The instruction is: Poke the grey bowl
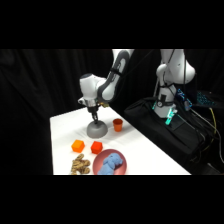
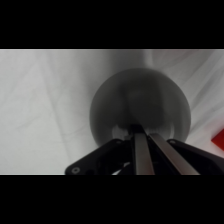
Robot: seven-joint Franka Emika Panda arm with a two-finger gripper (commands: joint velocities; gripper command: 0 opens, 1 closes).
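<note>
The grey bowl [image 1: 97, 130] lies upside down as a smooth dome on the white table [image 1: 65, 125], left of the small orange cup [image 1: 118, 124]. My gripper [image 1: 94, 119] comes straight down onto the top of the dome, its tip touching it. In the wrist view the grey bowl [image 2: 140, 107] fills the middle, and my gripper [image 2: 140, 131] is shut, both fingers [image 2: 142, 150] pressed together with nothing between them, their tips meeting the bowl's top.
Two orange blocks [image 1: 77, 146] [image 1: 97, 147] lie in front of the bowl. A red-pink bowl [image 1: 120, 168] holding a blue cloth [image 1: 110, 163] sits at the front edge beside a brown woven object [image 1: 80, 164]. A black-draped surface [image 1: 165, 130] lies right of the table.
</note>
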